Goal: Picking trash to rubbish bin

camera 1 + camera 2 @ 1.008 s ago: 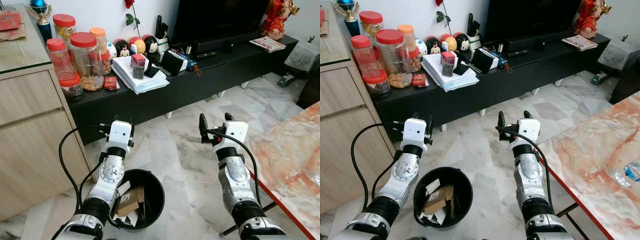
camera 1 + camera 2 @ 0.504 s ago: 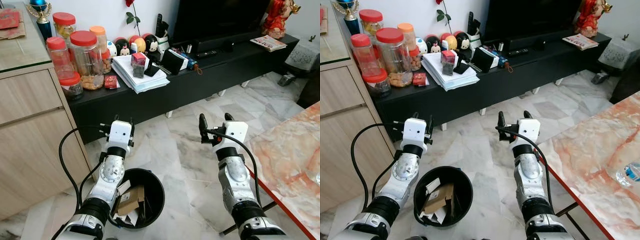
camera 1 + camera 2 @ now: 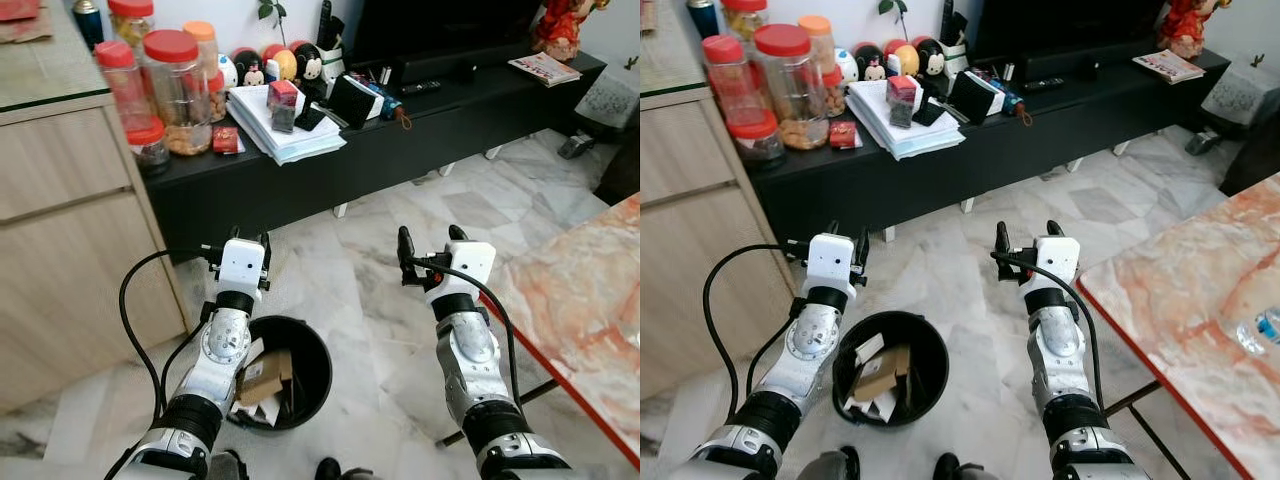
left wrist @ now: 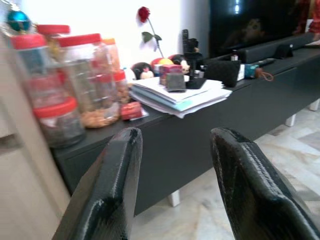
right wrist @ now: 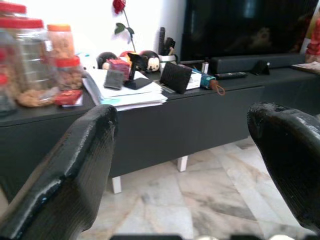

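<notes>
Bin sits on the floor right under my L arm, nearest me, w/ cardboard scraps already inside. L pincer pokes fwd past its far rim, fingers spread, nothing held. R pincer is level w/ it, well apart from the bin, also spread & empty. So L is the closer arm for any drop. Farther off: black TV desk w/ jars, paper stack. Can't tell which item there is trash. Marble desk is cut off at R edge.
</notes>
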Motion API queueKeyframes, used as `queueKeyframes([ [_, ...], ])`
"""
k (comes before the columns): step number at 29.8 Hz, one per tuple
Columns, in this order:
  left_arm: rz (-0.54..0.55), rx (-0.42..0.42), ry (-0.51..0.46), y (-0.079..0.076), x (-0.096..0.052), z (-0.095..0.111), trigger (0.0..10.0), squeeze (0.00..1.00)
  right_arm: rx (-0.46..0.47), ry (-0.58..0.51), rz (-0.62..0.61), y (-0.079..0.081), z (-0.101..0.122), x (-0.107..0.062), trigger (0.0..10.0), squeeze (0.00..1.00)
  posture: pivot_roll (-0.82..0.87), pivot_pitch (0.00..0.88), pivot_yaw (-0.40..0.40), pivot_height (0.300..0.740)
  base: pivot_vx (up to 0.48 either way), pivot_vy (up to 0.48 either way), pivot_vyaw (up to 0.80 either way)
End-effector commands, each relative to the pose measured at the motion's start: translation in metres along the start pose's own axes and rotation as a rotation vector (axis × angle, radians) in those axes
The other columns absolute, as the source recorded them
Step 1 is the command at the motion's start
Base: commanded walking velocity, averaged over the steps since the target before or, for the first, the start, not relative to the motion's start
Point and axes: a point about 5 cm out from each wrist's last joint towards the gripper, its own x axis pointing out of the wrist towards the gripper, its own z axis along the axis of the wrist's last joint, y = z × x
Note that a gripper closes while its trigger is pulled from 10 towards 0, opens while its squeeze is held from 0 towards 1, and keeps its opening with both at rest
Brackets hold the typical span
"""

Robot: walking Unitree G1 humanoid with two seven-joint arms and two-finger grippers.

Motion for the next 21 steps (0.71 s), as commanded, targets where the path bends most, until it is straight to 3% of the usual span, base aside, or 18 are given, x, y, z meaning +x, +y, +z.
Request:
queueKeyframes([
  [1, -0.021, -0.008, -0.009, -0.0081, -0.0024, 0.0019, 10.0, 0.0, -0.001, 0.005, -0.021, -0.007, -0.0015, -0.0022, 10.0, 0.0, 0.1, 0.111, -0.138, 0.74, -0.27, 0.0, 0.0],
  [21, -0.023, -0.013, -0.011, -0.0093, -0.0018, 0.003, 10.0, 0.0, -0.001, 0.006, -0.013, -0.006, -0.0013, -0.0017, 10.0, 0.0, 0.1, 0.11, -0.143, 0.74, -0.238, 0.0, 0.0],
])
